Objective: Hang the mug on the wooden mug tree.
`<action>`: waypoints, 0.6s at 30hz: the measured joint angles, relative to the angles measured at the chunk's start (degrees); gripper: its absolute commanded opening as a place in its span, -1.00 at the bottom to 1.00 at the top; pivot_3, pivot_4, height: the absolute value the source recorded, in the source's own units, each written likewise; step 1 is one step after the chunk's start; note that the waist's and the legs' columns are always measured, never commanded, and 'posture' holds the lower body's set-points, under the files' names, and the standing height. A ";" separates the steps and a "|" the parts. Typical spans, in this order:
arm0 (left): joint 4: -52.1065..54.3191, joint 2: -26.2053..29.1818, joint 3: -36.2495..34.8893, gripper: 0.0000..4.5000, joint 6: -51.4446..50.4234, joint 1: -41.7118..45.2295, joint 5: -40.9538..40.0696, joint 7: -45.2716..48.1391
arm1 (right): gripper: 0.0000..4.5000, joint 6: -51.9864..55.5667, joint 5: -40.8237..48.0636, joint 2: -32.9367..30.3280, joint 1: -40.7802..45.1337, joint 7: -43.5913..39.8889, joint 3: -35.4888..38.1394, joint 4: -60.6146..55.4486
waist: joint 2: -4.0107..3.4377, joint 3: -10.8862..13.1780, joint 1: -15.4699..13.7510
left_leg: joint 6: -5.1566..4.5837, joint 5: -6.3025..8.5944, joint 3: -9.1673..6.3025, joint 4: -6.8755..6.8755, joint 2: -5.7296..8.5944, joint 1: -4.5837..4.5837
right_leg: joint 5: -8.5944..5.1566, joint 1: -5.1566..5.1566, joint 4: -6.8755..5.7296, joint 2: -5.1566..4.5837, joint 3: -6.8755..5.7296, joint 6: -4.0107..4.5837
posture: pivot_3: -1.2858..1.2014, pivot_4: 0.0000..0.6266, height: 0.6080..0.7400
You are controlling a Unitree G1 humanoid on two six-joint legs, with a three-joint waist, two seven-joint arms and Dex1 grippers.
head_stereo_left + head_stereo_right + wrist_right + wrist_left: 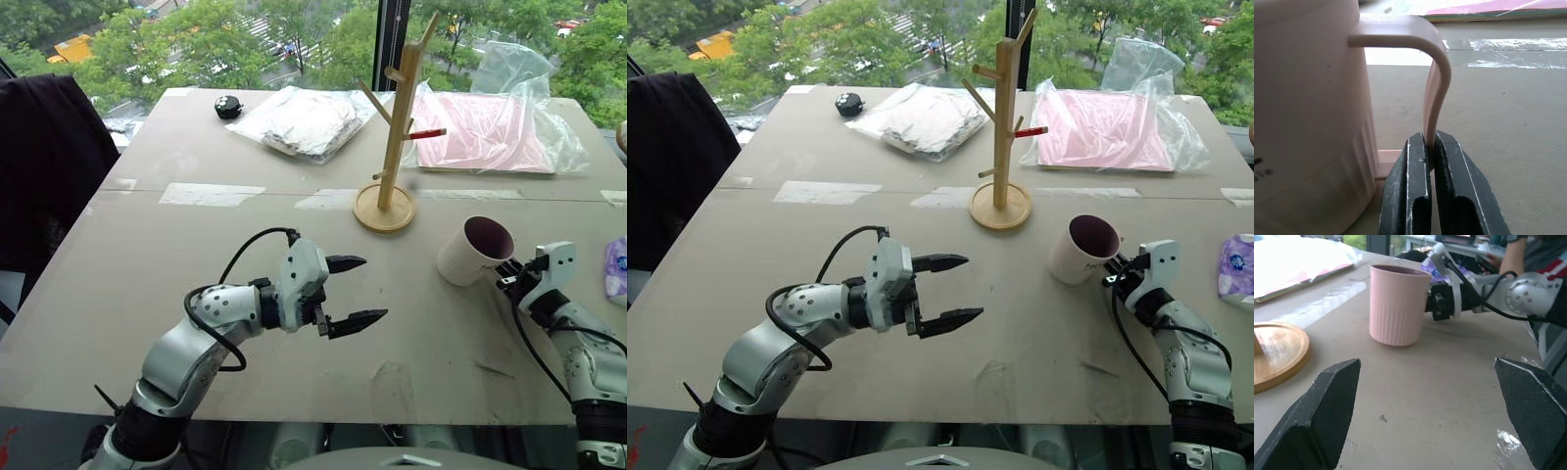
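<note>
Mug (474,251), pale pinkish-white, ribbed below, maroon inside, seemingly tilted.

Head stereo downward; close wrist views

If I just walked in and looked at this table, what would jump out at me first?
Probably the tall light-wood mug tree with its red-tipped peg, standing on a round base in the middle of the table. Next, the pale pink-white mug with a dark maroon inside, to the tree's right and nearer the robot, where the right gripper has its jaws pinched on the loop handle. The left gripper hangs open over bare tabletop.
</note>
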State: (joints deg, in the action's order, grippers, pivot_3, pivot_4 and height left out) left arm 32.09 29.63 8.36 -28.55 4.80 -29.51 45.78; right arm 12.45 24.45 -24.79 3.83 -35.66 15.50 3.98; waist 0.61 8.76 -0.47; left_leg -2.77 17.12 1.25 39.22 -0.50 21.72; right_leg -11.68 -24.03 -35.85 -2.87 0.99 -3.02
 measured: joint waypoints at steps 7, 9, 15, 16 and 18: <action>-1.66 -11.28 -3.37 1.00 7.87 -5.26 0.22 -7.65 | -0.99 -0.86 -4.52 -11.86 12.49 -10.56 -6.24 1.81 | -0.14 0.14 0.83 | -0.01 -0.01 0.02 0.08 0.06 -0.03 | 0.03 0.04 -0.01 -0.03 0.03 0.00 | 0.03 -0.52 1.00; -1.64 -13.43 -3.67 1.00 9.50 -5.27 0.30 -9.45 | -0.99 -1.28 -5.50 -13.99 17.24 -13.04 -7.57 3.31 | -0.14 0.14 0.91 | -0.01 0.00 -0.04 0.08 0.08 -0.06 | 0.03 0.09 -0.02 -0.02 -0.03 0.01 | 0.03 -0.52 1.00; -1.80 -17.03 -4.53 1.00 14.57 -4.64 1.16 -13.00 | -0.99 -3.62 -9.38 -18.96 34.40 -23.20 -13.91 12.78 | -0.15 0.15 0.97 | -0.01 0.00 -0.11 0.03 0.06 0.00 | 0.05 0.08 0.05 -0.01 -0.11 -0.02 | 0.03 -0.52 1.00; -1.83 -17.13 -4.57 1.00 14.91 -4.48 1.20 -13.20 | -0.99 -4.26 -10.31 -19.34 36.34 -24.23 -14.79 14.29 | -0.15 0.15 0.99 | -0.01 0.00 -0.08 0.02 0.06 0.01 | 0.05 0.07 0.05 -0.04 -0.08 -0.02 | 0.03 -0.52 1.00; -1.81 -17.36 -4.67 1.00 15.59 -4.25 1.22 -13.58 | -0.99 -7.31 -12.95 -19.43 42.30 -27.21 -17.42 20.01 | -0.17 0.21 1.06 | -0.01 0.00 -0.03 0.03 0.08 0.02 | 0.04 0.06 0.08 -0.11 -0.06 0.01 | 0.03 -0.52 1.00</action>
State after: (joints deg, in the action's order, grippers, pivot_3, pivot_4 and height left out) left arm 30.28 12.28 3.70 -12.96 0.55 -28.30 32.20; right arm 5.14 11.49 -44.22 46.14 -62.87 -1.92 23.98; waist 0.45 8.96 0.59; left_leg -2.78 17.11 1.22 39.25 -0.42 21.75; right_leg -11.64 -23.96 -35.77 -2.98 0.93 -3.01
